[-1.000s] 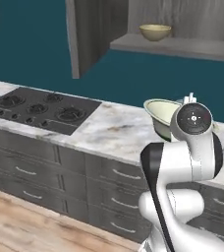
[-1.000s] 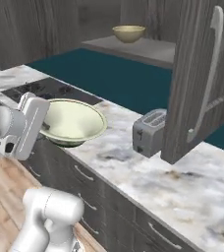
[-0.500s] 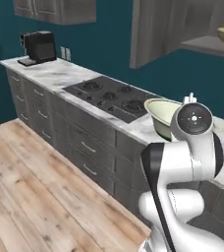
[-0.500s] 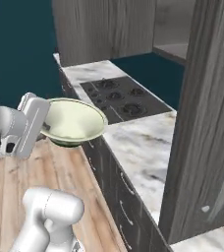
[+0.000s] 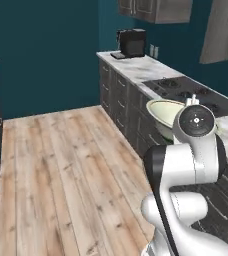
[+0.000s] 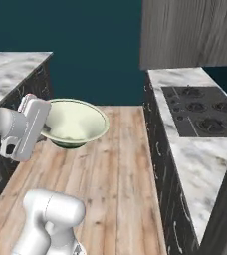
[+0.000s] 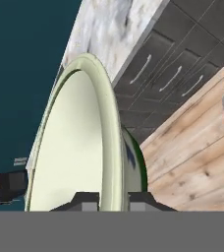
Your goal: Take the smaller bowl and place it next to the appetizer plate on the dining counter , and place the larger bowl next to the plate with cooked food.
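The larger bowl [image 6: 75, 122], whitish-cream with a dark green underside, hangs in the air over the wooden floor, tilted slightly. My gripper [image 6: 45, 124] is shut on its near rim. In the hand view the bowl [image 7: 79, 147] stands edge-on, its rim pinched between my gripper's [image 7: 113, 199] two dark tips. From the left base camera the bowl [image 5: 168, 112] peeks out behind my hand. A marbled top on a dark base, the dining counter [image 6: 13, 62], lies at the far left. The smaller bowl and both plates are out of view.
A kitchen counter with a black stove [image 6: 195, 107] runs along the right, also seen as the stove [image 5: 186, 87] from the other side. A dark coffee machine [image 5: 132, 42] stands at its far end. Open wooden floor [image 5: 61, 165] stretches between the counters. Grey wall cabinets [image 6: 190, 30] hang above.
The whole picture has swung round, so the camera has turned with the base: cabinets and shelf slid out, floor and a far counter came in. The bowl stays held the same way.
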Available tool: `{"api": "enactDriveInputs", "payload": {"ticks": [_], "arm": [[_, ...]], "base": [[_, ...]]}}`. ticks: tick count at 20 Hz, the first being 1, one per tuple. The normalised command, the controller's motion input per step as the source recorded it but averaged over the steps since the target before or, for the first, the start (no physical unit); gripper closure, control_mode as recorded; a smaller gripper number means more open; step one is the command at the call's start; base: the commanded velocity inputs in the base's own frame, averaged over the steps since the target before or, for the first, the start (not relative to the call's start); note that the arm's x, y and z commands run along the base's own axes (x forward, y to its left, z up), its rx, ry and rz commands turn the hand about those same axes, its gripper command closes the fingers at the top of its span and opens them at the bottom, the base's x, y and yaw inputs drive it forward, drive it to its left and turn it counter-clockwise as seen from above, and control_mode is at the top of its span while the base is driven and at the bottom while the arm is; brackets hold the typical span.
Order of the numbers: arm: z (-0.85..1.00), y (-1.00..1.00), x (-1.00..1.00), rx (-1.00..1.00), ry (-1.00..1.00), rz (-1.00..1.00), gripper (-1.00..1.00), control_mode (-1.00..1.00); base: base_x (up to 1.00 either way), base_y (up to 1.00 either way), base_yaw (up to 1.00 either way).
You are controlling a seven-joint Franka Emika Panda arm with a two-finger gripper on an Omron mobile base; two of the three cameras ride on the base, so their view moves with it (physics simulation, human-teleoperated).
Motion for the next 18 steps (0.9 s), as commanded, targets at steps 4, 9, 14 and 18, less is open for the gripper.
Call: {"api": "enactDriveInputs", "payload": {"ticks": [4,9,14,18], "arm": [[0.00,0.00,0.00,0.00,0.00,0.00,1.00,1.00],[0.00,0.00,0.00,0.00,0.00,0.00,1.00,1.00],[0.00,0.00,0.00,0.00,0.00,0.00,1.00,1.00],[0.00,0.00,0.00,0.00,0.00,0.00,1.00,1.00]], "base": [[-0.94,0.29,0.55],[-1.00,0.29,0.46],[-1.00,0.31,0.40],[-1.00,0.60,0.38]]}}
